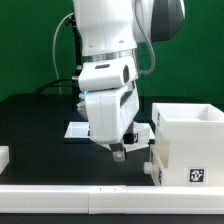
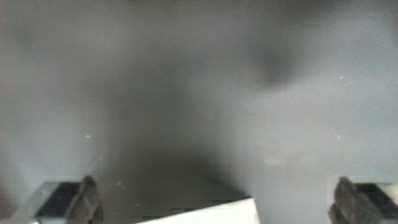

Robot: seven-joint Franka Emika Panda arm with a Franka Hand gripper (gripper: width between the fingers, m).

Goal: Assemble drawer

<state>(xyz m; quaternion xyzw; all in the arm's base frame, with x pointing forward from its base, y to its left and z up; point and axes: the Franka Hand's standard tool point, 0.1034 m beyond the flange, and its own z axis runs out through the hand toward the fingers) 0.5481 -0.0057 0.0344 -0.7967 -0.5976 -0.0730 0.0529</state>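
Over the black desk (image 1: 40, 120), the white robot arm (image 1: 108, 60) hung low, its jaws apart with nothing clearly gripped. Just beside them, toward the exterior view's right, stood the white plastic cube-like drawer shell (image 1: 185, 140), open-topped. I judged it light, rigid and slick, best pinched across a thin upper wall.

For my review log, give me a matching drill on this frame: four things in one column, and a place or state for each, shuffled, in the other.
Things:
1 box shell
2 marker board
3 gripper
4 white bar

Places or states:
A along the edge of the table nearest the camera
B jaws apart, pointing down
C at the exterior view's right, with a tag on its front
D lying flat behind the gripper

Pairs: 1-C, 2-D, 3-B, 4-A
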